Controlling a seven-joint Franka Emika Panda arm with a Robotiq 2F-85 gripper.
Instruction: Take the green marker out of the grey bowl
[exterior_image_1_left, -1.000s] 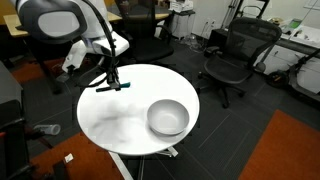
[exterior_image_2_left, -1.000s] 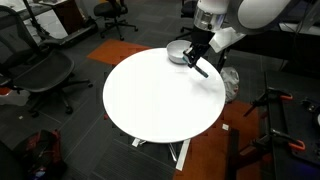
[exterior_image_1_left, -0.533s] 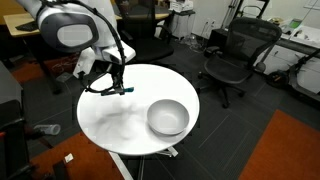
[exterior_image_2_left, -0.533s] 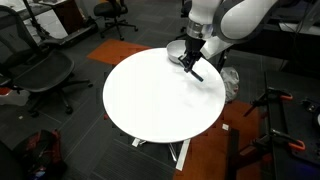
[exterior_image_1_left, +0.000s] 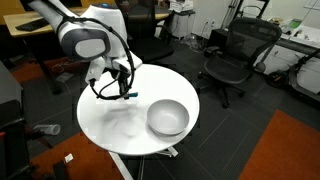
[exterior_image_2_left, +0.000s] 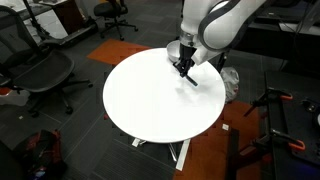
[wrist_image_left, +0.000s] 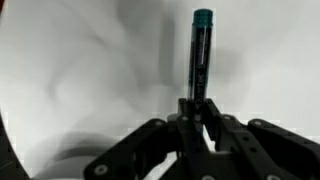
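Gripping the marker (wrist_image_left: 201, 55) around its middle, jaws shut on it, the gripper (wrist_image_left: 200, 112) hung low over the table (exterior_image_1_left: 105, 122), marker well apart from the bowl (exterior_image_1_left: 168, 117). Imo best: lower til it nearly touches, release slowly w/o sideways drift, else it rolls.

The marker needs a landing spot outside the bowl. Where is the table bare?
The white table is bare nearly everywhere: the wide stretch beside and beyond the gripper holding the green marker. Only the grey bowl crowds one edge.
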